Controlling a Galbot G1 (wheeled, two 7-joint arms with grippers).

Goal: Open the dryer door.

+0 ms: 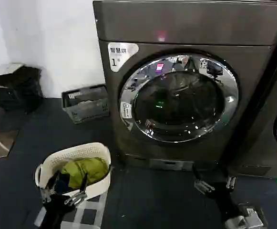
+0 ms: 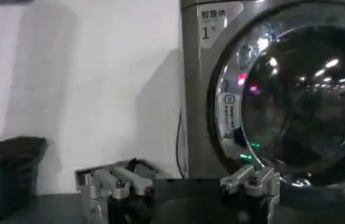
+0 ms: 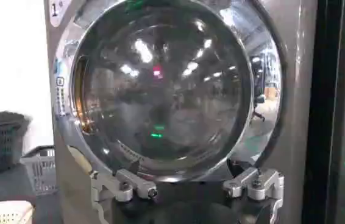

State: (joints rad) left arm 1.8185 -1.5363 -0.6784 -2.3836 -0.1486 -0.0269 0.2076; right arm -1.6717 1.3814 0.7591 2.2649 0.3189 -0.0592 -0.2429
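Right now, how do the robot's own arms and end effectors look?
Both arms are black. Each carries a two-finger end effector: the left end effector and right end effector have silver-grey metal fingers with round bolts, mounted on black bodies.

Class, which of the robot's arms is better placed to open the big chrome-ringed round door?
Probably right: its hand, open, sits low before the grey-brown dryer, facing the chrome-ringed round door; the left hand hangs over the white basket.
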